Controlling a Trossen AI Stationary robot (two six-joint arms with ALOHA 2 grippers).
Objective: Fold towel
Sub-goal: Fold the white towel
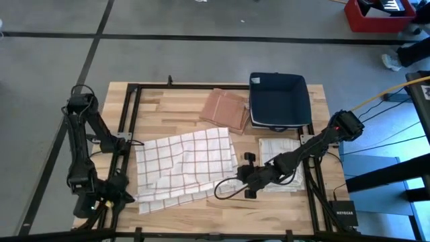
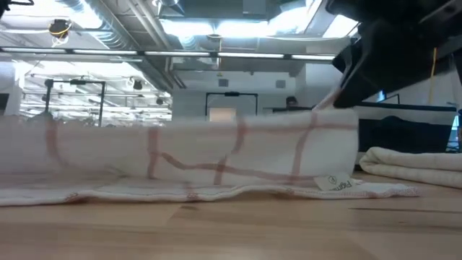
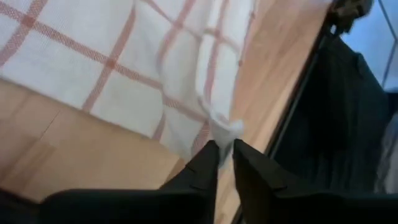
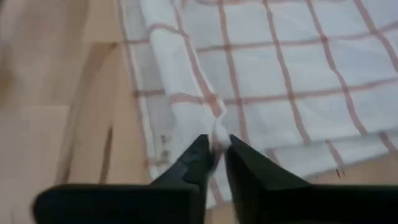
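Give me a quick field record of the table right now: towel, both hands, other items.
towel: white cloth towel with red checks, partly folded on the wooden table
left hand: pinching the towel's corner at the table's near left
right hand: pinching the towel's edge on its right side
bin: dark blue bin, far right
other cloths: folded brown cloth; folded white towel

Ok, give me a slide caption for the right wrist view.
Right claw pinching a fold of the red-checked towel lying on the wooden table.
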